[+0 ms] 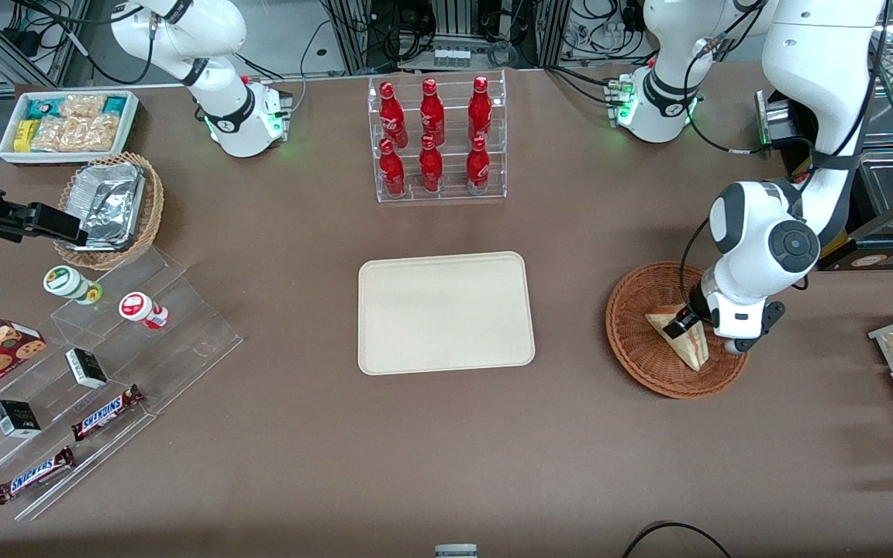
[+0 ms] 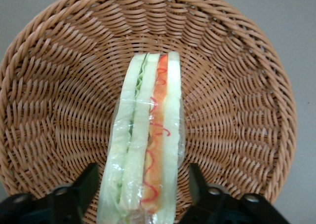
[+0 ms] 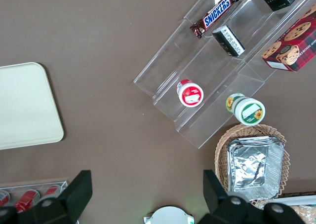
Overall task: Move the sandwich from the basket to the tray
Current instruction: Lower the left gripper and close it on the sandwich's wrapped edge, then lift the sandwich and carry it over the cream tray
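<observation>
Sandwich (image 2: 148,145) between spread gripper (image 2: 143,189) jaws, basket (image 2: 237,86)

Bright even overhead light, soft faint shadows, sharp focus, foil glare

Six red bottles (image 1: 435,138) stand in a clear rack (image 1: 438,190) on the bench (image 1: 446,449) — toward the parked arm's end from it sit a foil-container basket (image 1: 109,209), a white snack bin (image 1: 68,125) and Snickers bars (image 1: 108,411).
</observation>
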